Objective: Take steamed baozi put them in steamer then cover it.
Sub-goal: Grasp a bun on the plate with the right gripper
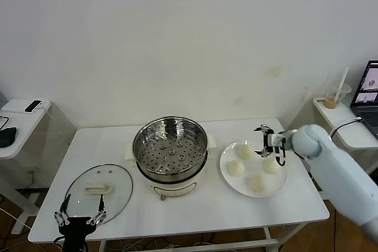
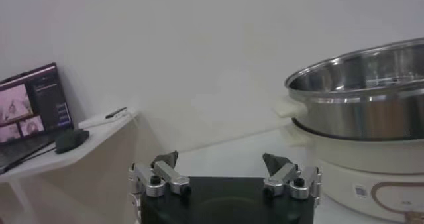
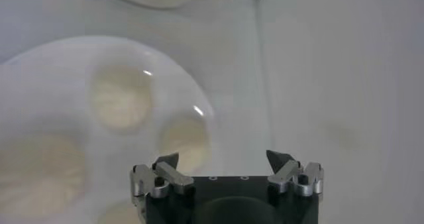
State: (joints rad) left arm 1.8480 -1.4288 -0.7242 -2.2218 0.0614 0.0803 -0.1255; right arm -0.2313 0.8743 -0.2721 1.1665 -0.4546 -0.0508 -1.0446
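Left hand (image 1: pixel 80 216): open, parked at worktop's (image 1: pixel 195 205) near edge by lid (image 1: pixel 98 188).
Right hand (image 1: pixel 267 143): open, empty, over plate's (image 1: pixel 224 169) far side.
Buns (image 1: pixel 236 169): just below right hand; steamer (image 1: pixel 170 149) lies to its left.

I can't read any text here — the small label (image 2: pixel 360 191) on the steamer (image 2: pixel 371 112) base is illegible.

Right pincer (image 1: pixel 270 143) at right of centre in the head view, fingers spread wide, nothing between them, white forearm running off to lower right corner. Left pincer (image 1: pixel 80 217) parked at lower left edge, likewise open.
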